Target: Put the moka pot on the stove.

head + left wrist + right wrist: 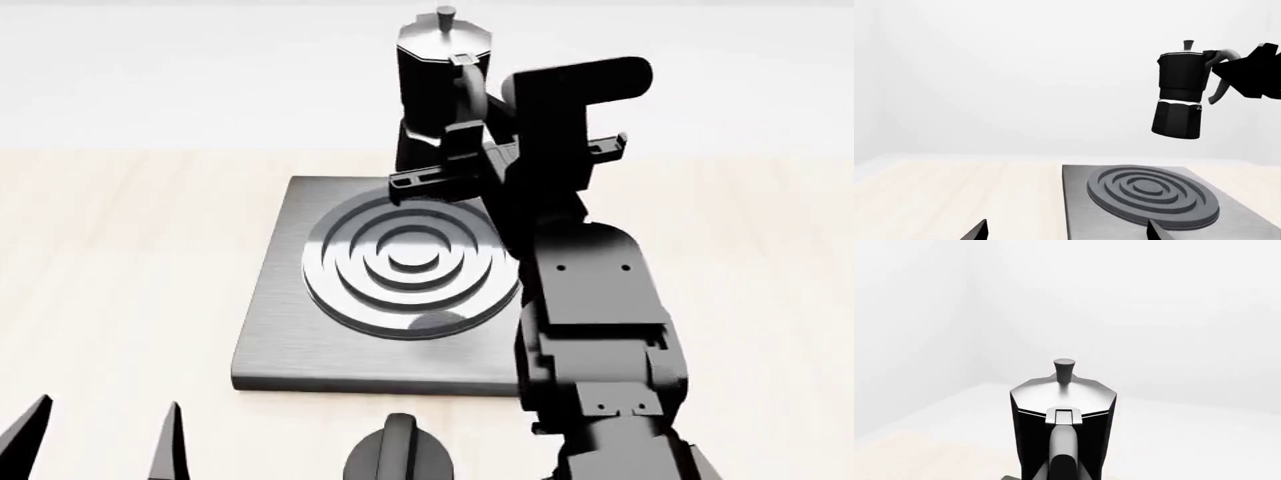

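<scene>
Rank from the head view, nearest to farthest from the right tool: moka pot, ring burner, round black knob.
1. Faceted black moka pot with silvery lid: held by its handle in the right tool, above the stove's far edge.
2. Raised concentric ring burner: below, centre of the flat grey stove plate.
3. Squat round black knob: in front of the stove's near edge.

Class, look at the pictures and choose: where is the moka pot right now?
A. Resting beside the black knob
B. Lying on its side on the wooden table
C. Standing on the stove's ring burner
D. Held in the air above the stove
D: in the left wrist view the moka pot hangs clear above the stove, held by its handle in the right pincer.
</scene>
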